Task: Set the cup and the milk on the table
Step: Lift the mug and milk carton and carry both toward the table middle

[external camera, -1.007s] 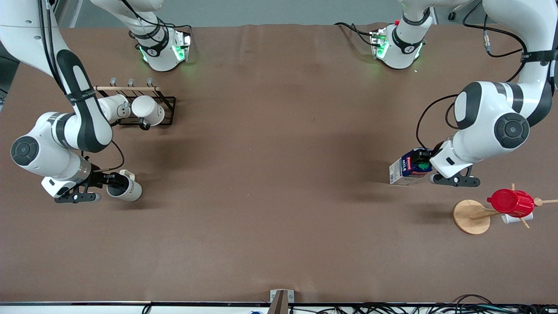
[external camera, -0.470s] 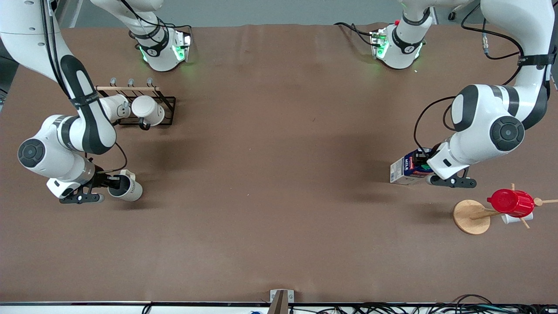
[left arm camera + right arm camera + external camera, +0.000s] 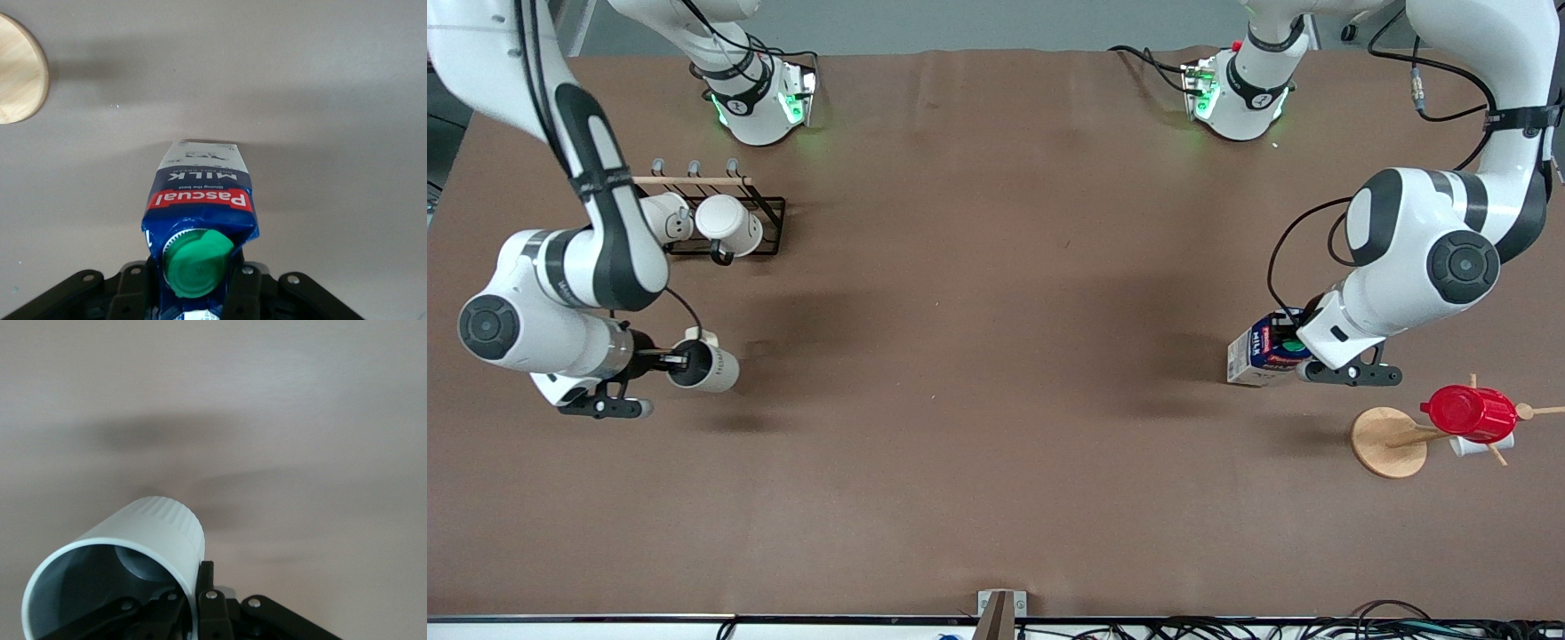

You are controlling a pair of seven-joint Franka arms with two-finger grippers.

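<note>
My right gripper (image 3: 679, 362) is shut on the rim of the off-white cup (image 3: 711, 369), one finger inside and one outside. The cup hangs on its side above the brown table (image 3: 996, 400) at the right arm's end. In the right wrist view the cup (image 3: 150, 537) shows its dark grey inside by my gripper (image 3: 195, 590). My left gripper (image 3: 1289, 345) is shut on the gabled top of the blue and white milk (image 3: 1256, 354). The carton stands upright on the table at the left arm's end. The left wrist view shows the milk (image 3: 200, 193) with its green cap between my fingers (image 3: 245, 287).
A black wire rack (image 3: 769, 209) with two white mugs (image 3: 727, 224) stands beside the right arm. A wooden mug tree with a round base (image 3: 1385, 443) holds a red cup (image 3: 1469, 413) near the milk. The base also shows in the left wrist view (image 3: 20, 70).
My right gripper has carried the cup toward the table's middle, a little higher in the front view. My left gripper and the milk have shifted only slightly.
</note>
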